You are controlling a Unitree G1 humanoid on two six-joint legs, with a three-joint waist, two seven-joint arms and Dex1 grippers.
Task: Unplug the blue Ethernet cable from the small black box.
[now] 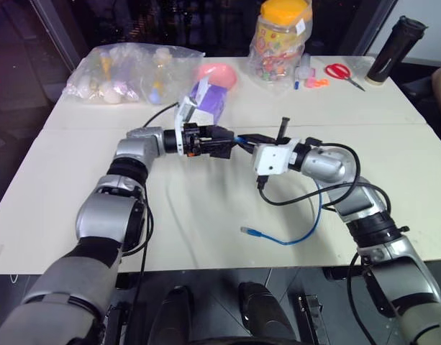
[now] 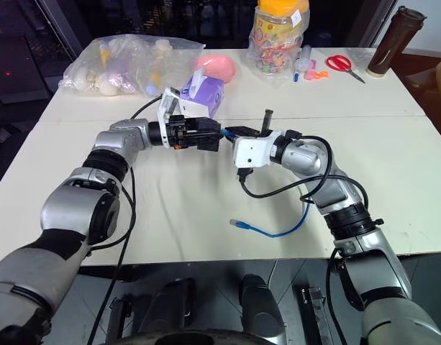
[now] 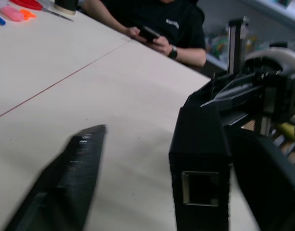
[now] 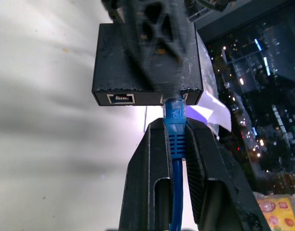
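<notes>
Plug of blue Ethernet cable (image 4: 175, 126) is being pinched by right gripper (image 4: 175, 144); small black box (image 4: 147, 65) is being enclosed by half-open left gripper (image 2: 206, 134); steady pull-apart needed next.

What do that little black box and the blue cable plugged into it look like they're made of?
The small black box looks like matte moulded plastic: dull, slightly grainy faces and square edges with no shine. The blue Ethernet cable seems rubbery plastic: a smooth sheath and a ribbed boot at the plug, and its loose length curves softly on the table.

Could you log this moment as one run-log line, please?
right gripper: shut on cable | cable: plugged into box | left gripper: at box | free plug: on table
</notes>
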